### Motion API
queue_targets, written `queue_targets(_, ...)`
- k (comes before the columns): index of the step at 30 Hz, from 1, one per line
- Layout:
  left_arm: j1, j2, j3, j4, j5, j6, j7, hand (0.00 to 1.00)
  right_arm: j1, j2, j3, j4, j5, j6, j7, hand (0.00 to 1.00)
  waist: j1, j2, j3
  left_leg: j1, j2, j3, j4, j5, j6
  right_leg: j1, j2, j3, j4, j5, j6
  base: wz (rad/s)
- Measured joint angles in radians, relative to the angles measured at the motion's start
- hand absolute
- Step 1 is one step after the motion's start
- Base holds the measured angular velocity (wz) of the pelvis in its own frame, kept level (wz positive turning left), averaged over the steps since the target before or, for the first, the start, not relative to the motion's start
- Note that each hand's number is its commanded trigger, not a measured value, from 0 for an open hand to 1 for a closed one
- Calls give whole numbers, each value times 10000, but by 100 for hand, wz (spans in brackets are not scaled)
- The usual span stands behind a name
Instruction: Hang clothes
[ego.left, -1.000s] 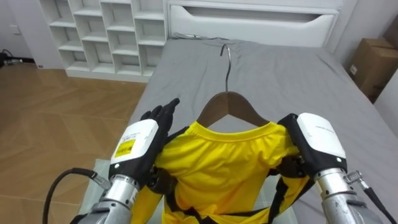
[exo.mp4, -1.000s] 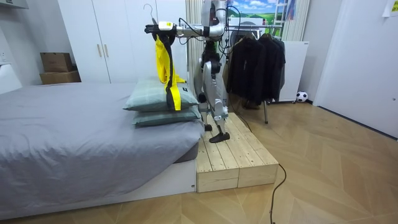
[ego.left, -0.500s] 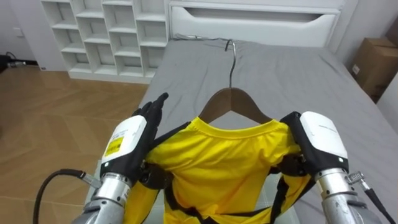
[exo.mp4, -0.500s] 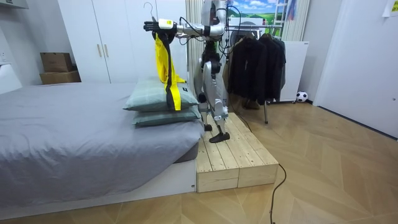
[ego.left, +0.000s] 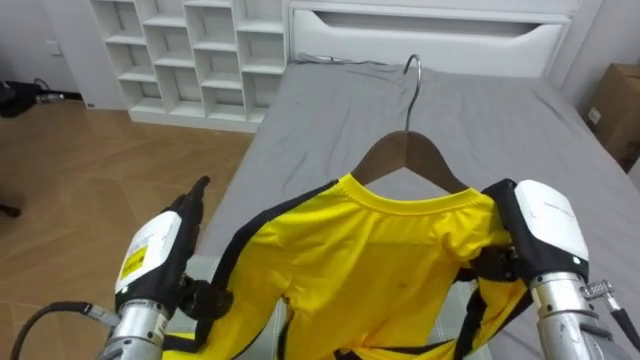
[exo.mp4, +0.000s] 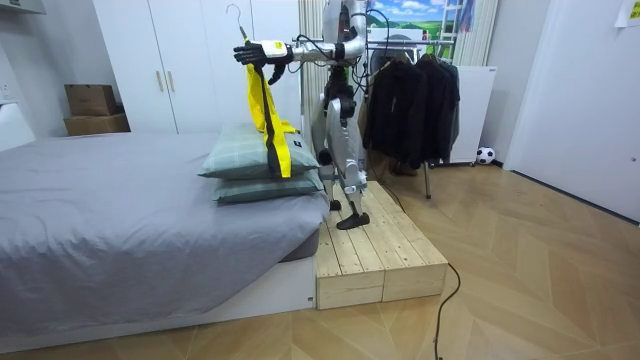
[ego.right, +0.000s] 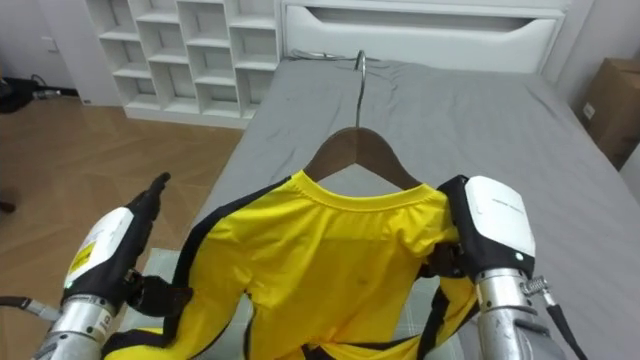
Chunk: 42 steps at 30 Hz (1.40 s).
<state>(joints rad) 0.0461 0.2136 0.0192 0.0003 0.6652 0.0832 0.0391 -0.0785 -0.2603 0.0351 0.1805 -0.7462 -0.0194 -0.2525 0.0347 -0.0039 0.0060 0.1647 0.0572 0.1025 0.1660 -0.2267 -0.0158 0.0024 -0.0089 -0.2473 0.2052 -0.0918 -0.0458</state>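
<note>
The yellow shirt (ego.left: 390, 260) sits on a wooden hanger (ego.left: 400, 158), held up between the two hands above the grey bed (ego.left: 330, 120). The right robot hand (ego.left: 545, 225) is tucked against the shirt's shoulder. Its grip is shut, and it probably carries the hanger's weight.

The left robot hand (ego.left: 160, 250) is out past the opposite shoulder, its fingers (ego.left: 196, 196) straight and slightly spread. Whether it touches the drooping sleeve beside it I cannot tell.

The hanger's wire hook (ego.left: 411, 68) stands free above and ahead of both hands, likely kept clear to catch a rail. In the room view, dark clothes (exo.mp4: 410, 95) hang behind the robot, well away from either hand.

The white shelf unit (ego.left: 200, 50) beyond the left robot hand shows nothing in its compartments. The contents of the cardboard box (ego.left: 618, 105) beyond the right robot hand are hidden.
</note>
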Motion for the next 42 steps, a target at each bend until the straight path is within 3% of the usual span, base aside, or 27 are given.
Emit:
queue_targets(4, 85, 0, 190, 249, -77, 3, 238, 0, 0, -23, -7, 1, 18, 0, -363, 100, -20, 69, -60, 23, -8, -11, 1, 1, 2, 30, -11, -15, 7, 0, 2, 0)
queue_targets(14, 746, -12, 193, 711, -625, 0, 224, 0, 1, -145, -209, 0, 137, -4, -505, 100, -16, 80, -80, -27, -6, -3, 19, 1, 3, 15, -21, -41, 2, -22, 29, 1)
queue_targets(17, 794, -12, 194, 1290, -858, 16, 135, 0, 1, -274, -213, -3, 397, -4, -574, 100, -10, 132, -130, -26, -7, 1, 19, 2, 3, 22, -24, -44, 3, -21, 30, 0)
queue_targets(23, 854, -187, 471, 2769, -853, 27, 25, 0, 12, -280, -709, -284, 420, -6, -626, 100, -10, 136, -139, 49, -29, 15, 7, 2, 3, -11, -41, -10, 237, -157, 46, 0)
queue_targets(26, 1165, -216, 635, 3276, -894, 30, 206, 0, 13, -386, -940, -437, 536, -20, -724, 100, -15, 136, -138, 85, -8, 21, -3, 2, 3, 29, -26, -15, 180, -159, 39, 0)
queue_targets(36, 1901, -273, 1082, 4785, -2209, -212, 673, 0, 26, -460, -1035, -444, 632, -17, -760, 100, 103, 50, -79, 138, -7, 27, -99, 2, 2, 48, 22, 13, 164, -164, 43, 0)
queue_targets(42, 2040, -316, 1621, 6112, -3877, -257, 674, 0, 82, -461, -1043, -1041, 734, -6, -717, 100, 275, -32, -76, 115, 15, 20, -150, 2, 2, -8, 75, 22, 160, -198, 40, 0)
